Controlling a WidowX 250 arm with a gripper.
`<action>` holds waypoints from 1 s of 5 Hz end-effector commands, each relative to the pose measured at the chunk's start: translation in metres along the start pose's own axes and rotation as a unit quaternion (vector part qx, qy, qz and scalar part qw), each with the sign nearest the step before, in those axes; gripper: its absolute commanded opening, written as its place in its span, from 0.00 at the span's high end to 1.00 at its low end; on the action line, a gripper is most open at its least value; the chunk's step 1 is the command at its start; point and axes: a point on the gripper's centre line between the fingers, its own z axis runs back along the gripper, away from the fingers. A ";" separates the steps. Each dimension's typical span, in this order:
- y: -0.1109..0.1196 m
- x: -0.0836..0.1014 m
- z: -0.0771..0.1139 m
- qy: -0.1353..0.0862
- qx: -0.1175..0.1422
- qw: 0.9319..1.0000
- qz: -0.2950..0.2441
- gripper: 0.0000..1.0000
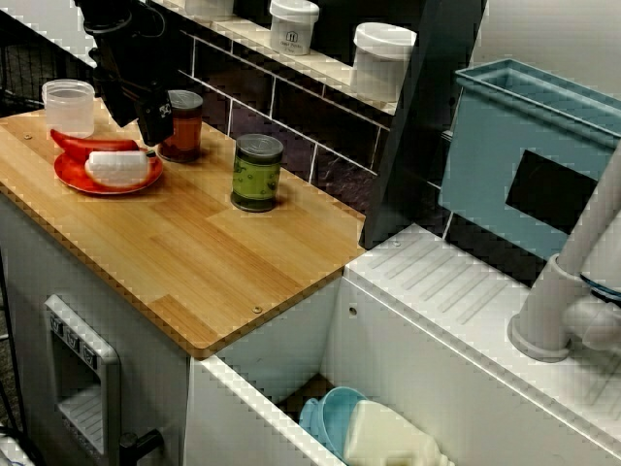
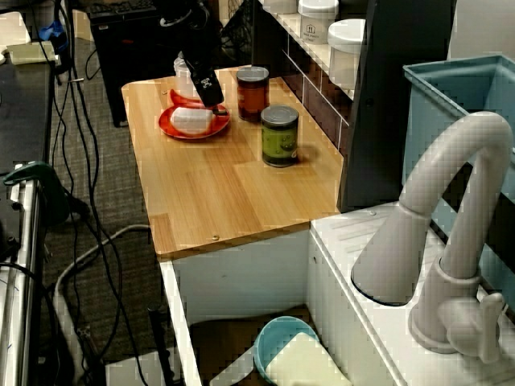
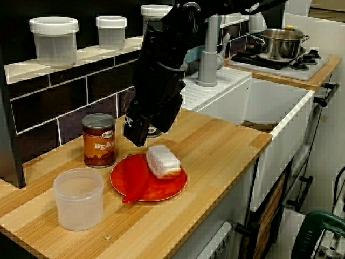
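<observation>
One red plate [image 3: 173,189] with white block [image 3: 163,161] and red pepper [image 3: 135,181], jaws' spread unclear.

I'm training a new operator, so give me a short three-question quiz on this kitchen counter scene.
1. True or false: the green can stands apart from the plate.
2. What lies on the plate beside the white block? A spoon; B red pepper; C lid.
3. Fill in: the can nearest the fingers is coloured ___.
Key: 1 true; 2 B; 3 brown, the brown can.
</observation>
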 end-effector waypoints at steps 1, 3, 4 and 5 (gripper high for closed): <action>0.002 0.016 0.021 0.000 0.028 0.998 -0.057 0.00; 0.007 0.011 0.021 0.012 0.044 0.996 -0.073 0.00; 0.008 0.005 0.018 0.013 0.050 0.996 -0.075 0.00; 0.009 -0.003 0.013 0.017 0.058 0.995 -0.076 0.00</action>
